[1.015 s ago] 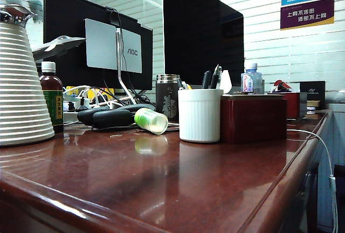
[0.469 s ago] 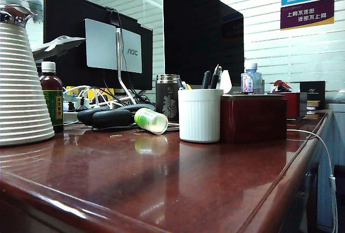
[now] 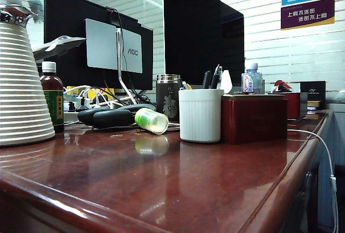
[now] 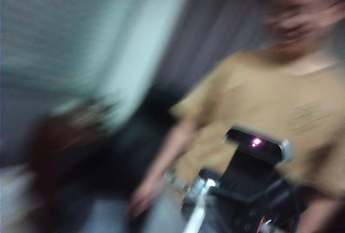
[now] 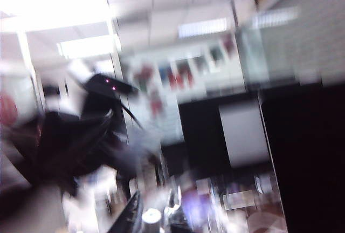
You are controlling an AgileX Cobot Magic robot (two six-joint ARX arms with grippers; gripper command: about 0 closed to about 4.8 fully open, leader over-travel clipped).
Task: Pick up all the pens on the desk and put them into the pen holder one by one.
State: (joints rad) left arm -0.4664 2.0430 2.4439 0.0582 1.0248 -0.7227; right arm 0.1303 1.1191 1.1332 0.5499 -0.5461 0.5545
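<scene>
White ribbed pen holder holds pens; claws seemingly unseen.

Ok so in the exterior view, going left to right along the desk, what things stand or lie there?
White ribbed jug → dark brown bottle → black pouch → green-capped bottle lying down → white pen holder → dark red box.

On the desk, the pen holder stands between bottle and box.
</scene>
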